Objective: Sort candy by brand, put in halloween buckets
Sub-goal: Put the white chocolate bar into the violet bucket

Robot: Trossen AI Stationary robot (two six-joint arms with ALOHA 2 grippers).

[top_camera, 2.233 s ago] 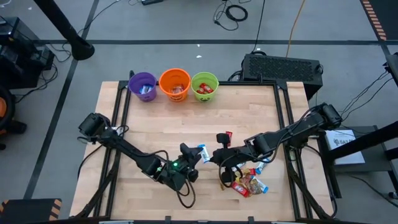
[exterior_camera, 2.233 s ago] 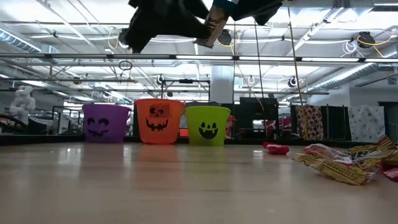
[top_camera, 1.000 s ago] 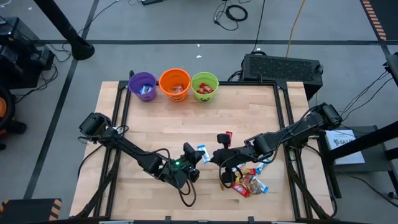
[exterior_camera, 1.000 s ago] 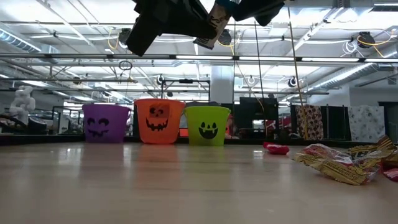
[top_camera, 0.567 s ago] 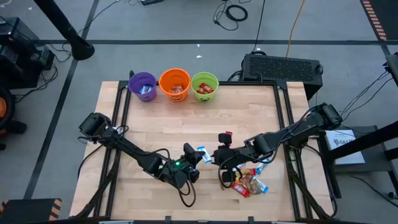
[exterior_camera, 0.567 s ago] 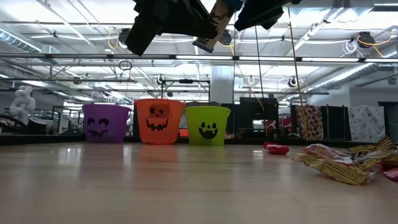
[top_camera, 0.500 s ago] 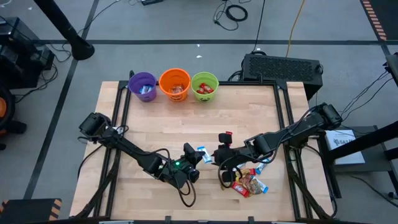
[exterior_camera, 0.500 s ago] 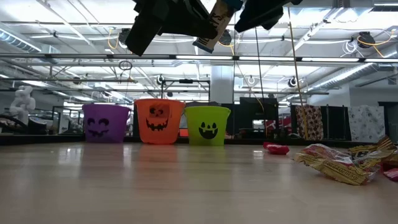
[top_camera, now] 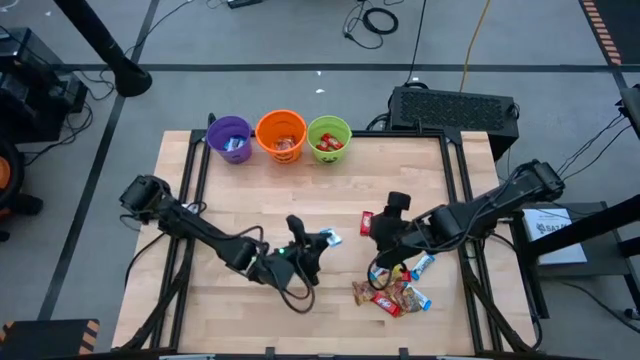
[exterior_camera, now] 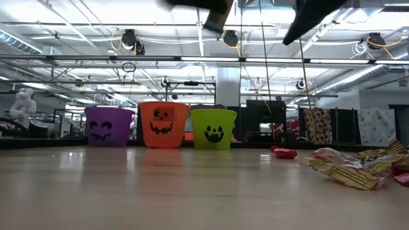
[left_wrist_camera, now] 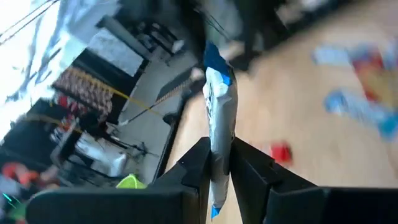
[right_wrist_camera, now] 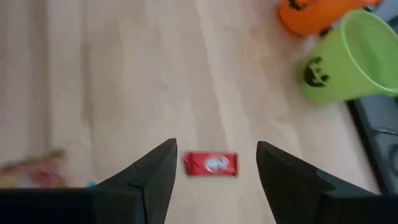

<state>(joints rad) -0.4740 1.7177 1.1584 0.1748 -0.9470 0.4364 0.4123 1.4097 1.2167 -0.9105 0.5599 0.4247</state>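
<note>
My left gripper (top_camera: 318, 240) is shut on a blue and white candy (top_camera: 329, 238) above the table's middle; the left wrist view shows the candy (left_wrist_camera: 219, 118) sticking out past the fingers. My right gripper (top_camera: 378, 232) stands open to its right, above a red candy (right_wrist_camera: 211, 164) that lies flat on the table, touching nothing. The purple bucket (top_camera: 230, 138), orange bucket (top_camera: 281, 135) and green bucket (top_camera: 329, 138) stand in a row at the far edge, with candy inside. My left gripper pinches the blue and white candy's flat faces between its two fingers, near one end (left_wrist_camera: 217, 163). The fingers lie almost level and along the candy. The rest of the candy juts out ahead of the fingertips, lifted clear of the table.
A pile of red, gold and blue candy (top_camera: 395, 290) lies near the table's front right, below the right arm. Bare wood (top_camera: 250, 195) stretches between the grippers and the buckets. A dark case (top_camera: 455, 108) sits beyond the far right corner.
My right gripper has opened, let go of the blue and white candy and drawn back toward the table's right and far side, tipping downward. My left gripper has taken hold of the candy, risen a little and rolled, so the candy has turned with it.
</note>
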